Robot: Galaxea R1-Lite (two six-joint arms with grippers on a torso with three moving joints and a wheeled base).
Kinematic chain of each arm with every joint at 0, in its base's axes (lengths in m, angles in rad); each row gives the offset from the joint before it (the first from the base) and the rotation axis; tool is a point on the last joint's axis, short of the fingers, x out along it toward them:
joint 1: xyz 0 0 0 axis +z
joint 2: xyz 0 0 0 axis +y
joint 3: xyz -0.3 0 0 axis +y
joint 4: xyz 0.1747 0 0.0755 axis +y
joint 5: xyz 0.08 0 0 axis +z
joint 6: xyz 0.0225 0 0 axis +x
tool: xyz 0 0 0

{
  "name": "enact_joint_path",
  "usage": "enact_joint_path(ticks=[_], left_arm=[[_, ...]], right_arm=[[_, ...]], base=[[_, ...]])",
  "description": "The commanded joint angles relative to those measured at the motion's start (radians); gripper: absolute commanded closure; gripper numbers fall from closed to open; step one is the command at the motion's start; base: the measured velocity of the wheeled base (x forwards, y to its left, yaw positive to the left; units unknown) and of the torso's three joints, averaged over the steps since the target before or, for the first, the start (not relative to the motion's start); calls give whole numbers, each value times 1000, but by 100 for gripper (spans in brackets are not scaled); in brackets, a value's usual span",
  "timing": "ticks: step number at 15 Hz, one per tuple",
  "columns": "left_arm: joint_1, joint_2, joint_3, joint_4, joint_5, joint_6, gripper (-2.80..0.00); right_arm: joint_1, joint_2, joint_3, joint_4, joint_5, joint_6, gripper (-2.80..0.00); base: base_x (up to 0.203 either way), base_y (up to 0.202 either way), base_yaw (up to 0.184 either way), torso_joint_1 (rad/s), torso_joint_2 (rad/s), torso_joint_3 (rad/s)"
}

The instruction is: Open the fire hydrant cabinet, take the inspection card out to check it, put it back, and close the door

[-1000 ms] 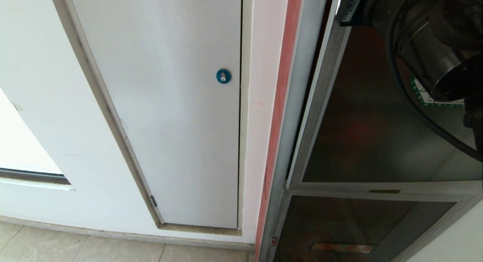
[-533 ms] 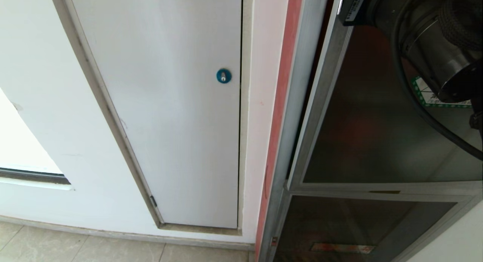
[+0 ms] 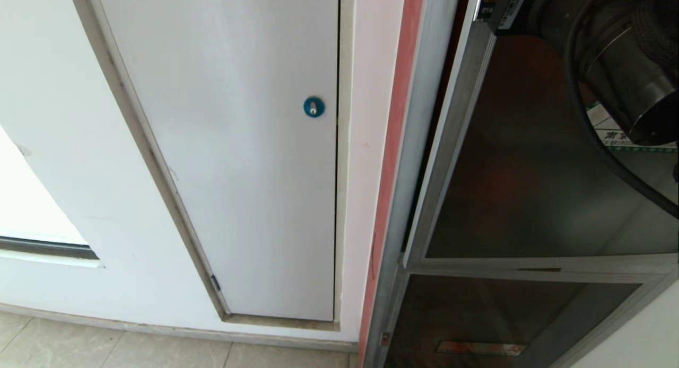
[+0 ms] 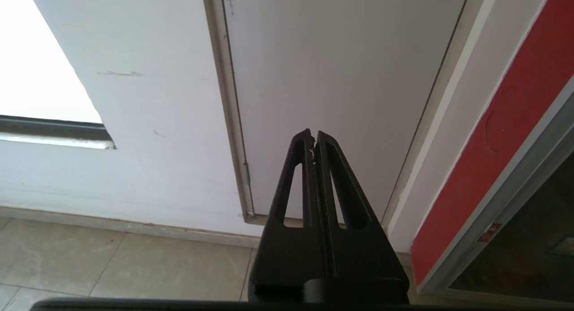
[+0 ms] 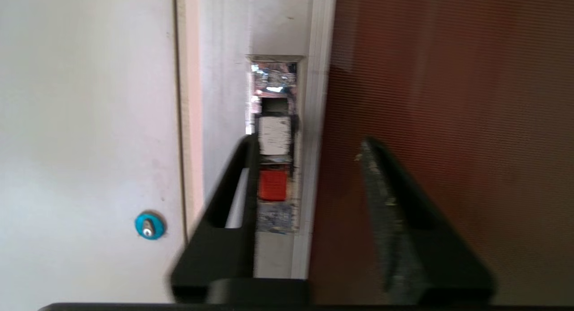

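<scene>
The fire hydrant cabinet (image 3: 395,161) stands at the right, with red edging and a silver frame. Its upper dark glass door (image 3: 504,187) shows a dark gap along its left edge, and a green-bordered sticker (image 3: 610,132) peeks out behind my right arm (image 3: 631,76). In the right wrist view my right gripper (image 5: 308,140) is open and empty. Its fingers (image 5: 242,176) straddle the door's silver edge strip (image 5: 316,123), beside a recessed latch with a red patch (image 5: 273,185). The inspection card is out of view. My left gripper (image 4: 312,134) is shut and empty, low down.
A plain white panel door (image 3: 238,161) with a blue lock (image 3: 313,107) fills the wall left of the cabinet. Below the glass door sits a smaller dark panel (image 3: 504,315). Beige floor tiles (image 3: 106,349) run along the wall's foot.
In the head view my right arm has drifted right and slightly up, uncovering more of the sticker. The glass door and the rest of the scene have stayed put.
</scene>
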Motion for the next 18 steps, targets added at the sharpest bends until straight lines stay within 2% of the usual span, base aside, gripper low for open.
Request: enact_joint_path(ticks=[1,12,18], left_arm=[[0,0,20,-1,1,0,0],[0,0,20,-1,1,0,0],[0,0,20,-1,1,-1,0]], right_arm=[[5,-15,1,19,5,-3,-280],[72,-83,91,42,4,-2,-280],[83,-137,216,34,-3,5,-280]], base=[[0,0,0,0,0,0],[0,0,0,0,0,0],[0,0,0,0,0,0]])
